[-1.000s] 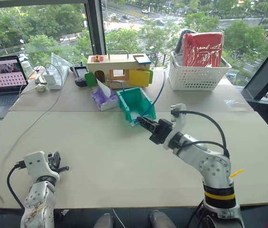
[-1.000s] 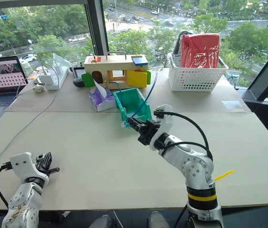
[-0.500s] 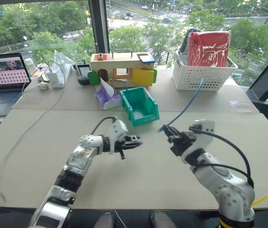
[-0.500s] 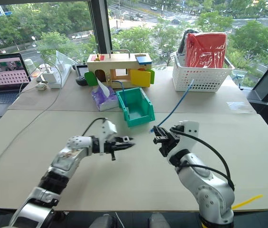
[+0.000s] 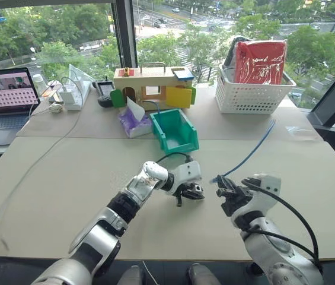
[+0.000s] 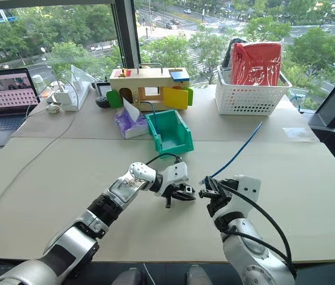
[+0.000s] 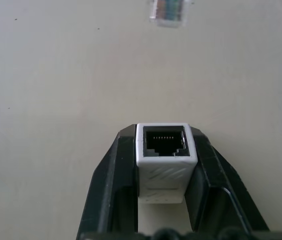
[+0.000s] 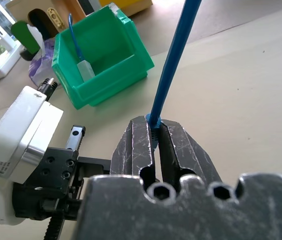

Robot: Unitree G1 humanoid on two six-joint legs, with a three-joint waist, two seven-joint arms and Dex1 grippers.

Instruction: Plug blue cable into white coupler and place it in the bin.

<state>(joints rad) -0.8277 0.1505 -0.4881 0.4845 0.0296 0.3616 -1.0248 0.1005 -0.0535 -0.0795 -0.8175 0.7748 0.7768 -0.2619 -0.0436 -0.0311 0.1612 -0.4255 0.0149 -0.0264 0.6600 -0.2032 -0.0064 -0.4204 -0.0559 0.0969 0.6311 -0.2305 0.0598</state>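
My left gripper [image 5: 192,193] is shut on the white coupler [image 7: 165,150], a small white block whose dark socket faces away from the wrist. Its black fingers [image 7: 118,170] clamp the block's two sides. Just to its right, my right gripper [image 5: 223,191] is shut on the blue cable [image 5: 250,151], which trails up and back over the table. The cable's clear plug [image 7: 168,12] hovers a short way in front of the socket, not touching it. The teal-green bin [image 5: 182,148] stands behind both grippers, with another blue cable and white coupler [image 8: 86,70] inside.
Behind the bin are a purple tissue pack [image 5: 133,122] and a wooden toy house [image 5: 152,86]. A white lattice basket [image 5: 250,98] with a red bag stands back right. A laptop [image 5: 4,98] and a long grey cord [image 5: 37,160] lie on the left.
My left arm swung from the near left corner across to the middle, ending beside the right gripper. My right gripper drew back from the bin toward the near edge with the cable.
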